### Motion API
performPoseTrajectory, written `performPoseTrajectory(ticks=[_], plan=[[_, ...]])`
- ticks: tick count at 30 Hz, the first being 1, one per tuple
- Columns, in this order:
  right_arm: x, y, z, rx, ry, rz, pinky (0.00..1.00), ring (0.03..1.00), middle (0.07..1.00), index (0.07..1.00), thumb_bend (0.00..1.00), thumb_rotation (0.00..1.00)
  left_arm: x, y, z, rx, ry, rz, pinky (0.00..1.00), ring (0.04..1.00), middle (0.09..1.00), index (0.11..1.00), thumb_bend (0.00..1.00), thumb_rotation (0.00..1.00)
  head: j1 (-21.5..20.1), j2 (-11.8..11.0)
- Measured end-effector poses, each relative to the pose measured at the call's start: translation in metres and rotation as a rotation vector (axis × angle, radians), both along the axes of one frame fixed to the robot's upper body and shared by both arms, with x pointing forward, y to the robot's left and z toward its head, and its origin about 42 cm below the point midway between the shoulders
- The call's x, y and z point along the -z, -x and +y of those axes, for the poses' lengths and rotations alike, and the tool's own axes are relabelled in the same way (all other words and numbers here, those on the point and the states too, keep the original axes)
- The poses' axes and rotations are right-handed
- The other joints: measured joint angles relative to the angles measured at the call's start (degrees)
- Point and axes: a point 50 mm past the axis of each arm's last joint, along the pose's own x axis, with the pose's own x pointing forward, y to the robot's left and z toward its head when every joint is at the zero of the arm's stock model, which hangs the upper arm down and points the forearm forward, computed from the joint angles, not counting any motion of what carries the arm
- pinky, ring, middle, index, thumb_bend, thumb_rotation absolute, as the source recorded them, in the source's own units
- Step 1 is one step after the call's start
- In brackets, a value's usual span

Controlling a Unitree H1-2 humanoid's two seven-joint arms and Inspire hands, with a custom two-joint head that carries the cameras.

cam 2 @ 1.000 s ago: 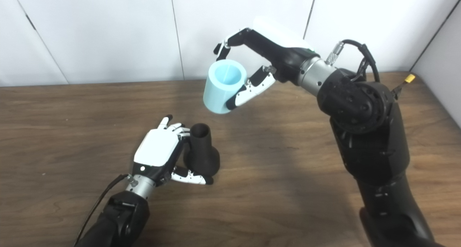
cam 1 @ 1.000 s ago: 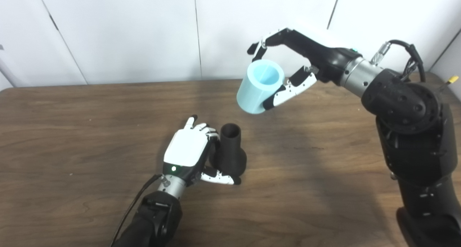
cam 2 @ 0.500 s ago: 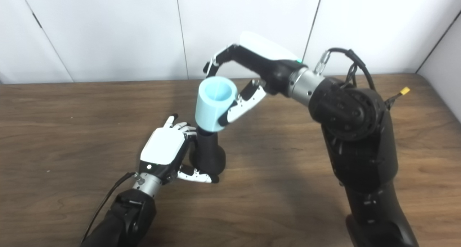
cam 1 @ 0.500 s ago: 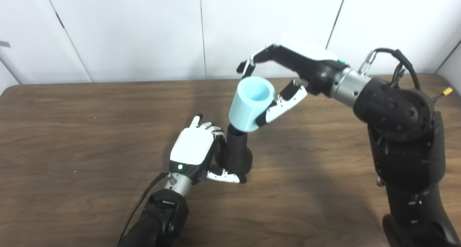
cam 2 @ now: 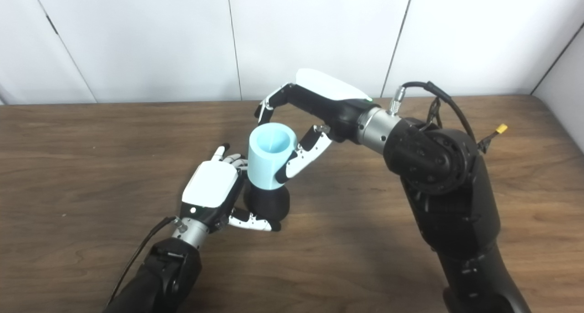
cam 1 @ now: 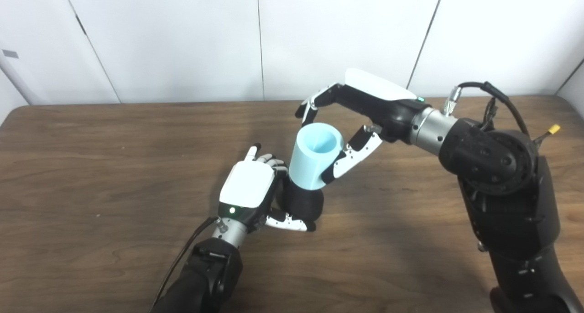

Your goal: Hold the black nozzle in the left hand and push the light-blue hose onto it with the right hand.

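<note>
Light-blue hose [cam 1: 315,160], short open cylinder, upright, sleeved over black nozzle [cam 1: 305,205], flared base on table

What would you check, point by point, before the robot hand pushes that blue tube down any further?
1. Left robot hand wrapped around the black nozzle: ok.
2. Nozzle base resting on the table: ok.
3. Right robot hand gripping the light-blue hose: ok.
4. Hose sitting over the nozzle's neck: ok.
5. Hose in line with the nozzle: cannot tell, it looks slightly tilted.
6. Hose fully seated: cannot tell.
</note>
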Motion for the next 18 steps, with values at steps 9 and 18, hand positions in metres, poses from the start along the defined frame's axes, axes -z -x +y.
performPoseTrajectory(ticks=[9,18], plan=[[-0.0010,-0.0004,0.0016,0.014,-0.012,-0.021,0.91,0.812,0.752,0.483,0.52,0.14,-0.0001,0.0001,-0.0008,-0.003,0.000,-0.001,1.00,0.856,0.768,0.478,0.53,0.06,-0.1,0.2],[-0.0093,-0.0018,0.0047,-0.009,0.005,-0.053,0.93,0.814,0.746,0.483,0.52,0.14,0.0000,0.0003,-0.0014,-0.003,0.002,0.000,1.00,0.853,0.774,0.478,0.53,0.06,-0.7,0.4]])
